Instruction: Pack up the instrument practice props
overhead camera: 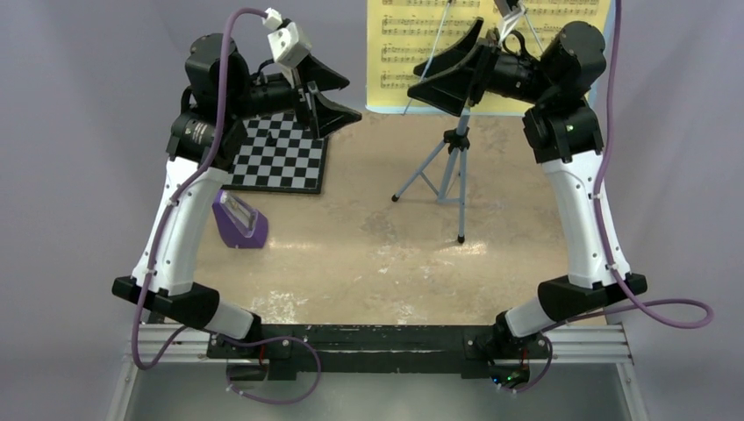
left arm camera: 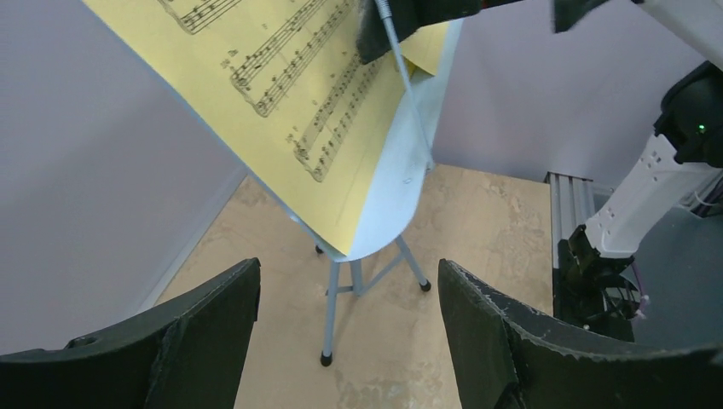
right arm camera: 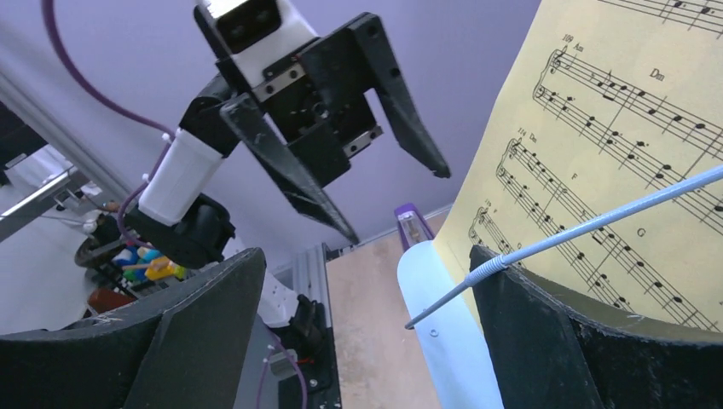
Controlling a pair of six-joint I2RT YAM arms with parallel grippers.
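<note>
Right gripper [right arm camera: 367, 256] fingers stand apart, empty. Just beyond its right finger the yellow music sheet [right arm camera: 614, 128] leans upright on the tray [right arm camera: 448, 341] of the light blue music stand [overhead camera: 457, 149]. Left gripper [left arm camera: 348, 266], also apart and empty, faces the sheet from farther off, so the right arm is nearer. Purple metronome [overhead camera: 239, 219] sits on the tabletop [overhead camera: 368, 254], back below the left fingers.

Yellow music sheet [overhead camera: 390, 53] with black notes, light blue stand [overhead camera: 458, 180], purple metronome [overhead camera: 239, 221], black-and-white checkerboard [overhead camera: 285, 162], mottled tan tabletop [overhead camera: 368, 254]
</note>
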